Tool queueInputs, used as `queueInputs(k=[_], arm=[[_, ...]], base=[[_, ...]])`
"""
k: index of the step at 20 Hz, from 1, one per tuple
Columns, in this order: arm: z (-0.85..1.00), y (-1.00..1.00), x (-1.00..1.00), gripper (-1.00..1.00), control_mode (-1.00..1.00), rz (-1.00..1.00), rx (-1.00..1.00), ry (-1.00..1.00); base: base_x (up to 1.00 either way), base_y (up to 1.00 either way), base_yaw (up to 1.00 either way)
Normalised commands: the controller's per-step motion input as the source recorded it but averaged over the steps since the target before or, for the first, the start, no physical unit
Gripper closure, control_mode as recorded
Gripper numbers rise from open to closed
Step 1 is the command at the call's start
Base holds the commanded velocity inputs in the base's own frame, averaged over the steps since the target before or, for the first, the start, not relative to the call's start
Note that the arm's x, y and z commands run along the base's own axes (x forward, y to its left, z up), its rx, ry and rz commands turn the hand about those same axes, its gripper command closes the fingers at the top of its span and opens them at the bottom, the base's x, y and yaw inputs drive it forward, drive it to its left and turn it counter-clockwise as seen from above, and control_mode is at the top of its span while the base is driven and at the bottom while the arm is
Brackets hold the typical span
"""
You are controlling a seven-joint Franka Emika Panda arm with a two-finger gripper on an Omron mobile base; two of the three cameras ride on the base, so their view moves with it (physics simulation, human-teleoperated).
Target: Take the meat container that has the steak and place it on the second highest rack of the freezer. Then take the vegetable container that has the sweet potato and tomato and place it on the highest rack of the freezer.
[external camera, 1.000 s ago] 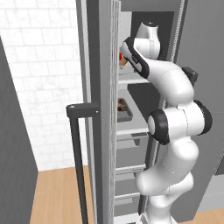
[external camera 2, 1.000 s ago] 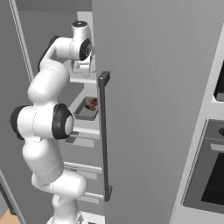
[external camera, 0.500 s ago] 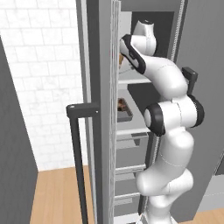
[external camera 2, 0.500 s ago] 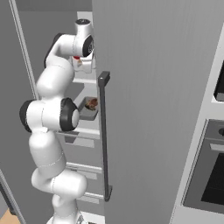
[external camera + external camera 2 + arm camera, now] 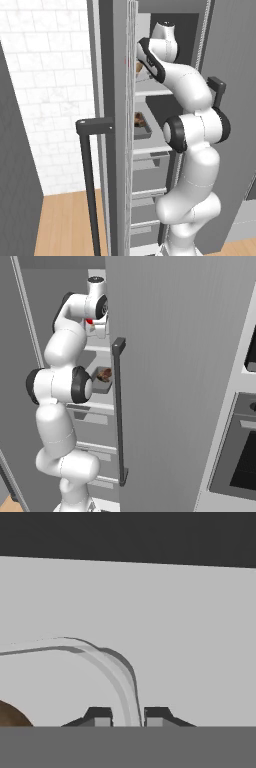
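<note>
My gripper (image 5: 127, 718) is shut on the pale rim of the vegetable container (image 5: 118, 677), which runs between the two fingertips. The sweet potato (image 5: 9, 717) shows brown at the lower left inside it. In the right base view the tomato (image 5: 90, 321) is a red spot beside the hand, just above the highest rack (image 5: 96, 348) of the freezer (image 5: 165, 356). One shelf lower stands the meat container (image 5: 101, 384) with the steak (image 5: 104, 375) in it, seen also as a grey tray (image 5: 142, 131) in the left base view.
The open freezer door (image 5: 115, 150) with its dark bar handle (image 5: 87, 170) stands close on the arm's left. The other door's handle (image 5: 119, 406) rises on the right. Drawers (image 5: 147, 175) sit below the shelves. A black oven (image 5: 240, 456) is at far right.
The hand has pushed a little higher and deeper into the freezer at the top shelf, carrying the vegetable container. The meat container has stayed on its shelf.
</note>
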Motion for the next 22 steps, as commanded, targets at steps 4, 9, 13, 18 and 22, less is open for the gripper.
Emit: queueInputs(k=[4,9,13,18,22], arm=[[0.0,0.0,0.0,1.0,-1.0,0.0,0.0,0.0],[0.0,0.0,0.0,-1.0,-1.0,0.0,0.0,0.0],[0.0,0.0,0.0,-1.0,-1.0,0.0,0.0,0.0],[-0.01,0.0,0.0,-1.0,-1.0,0.0,0.0,0.02],[-0.01,0.0,-0.25,-1.0,-1.0,0.0,0.0,-0.07]], base=[[0.0,0.0,0.0],[0.0,0.0,0.0],[0.0,0.0,0.0],[0.0,0.0,0.0],[0.0,0.0,0.0]])
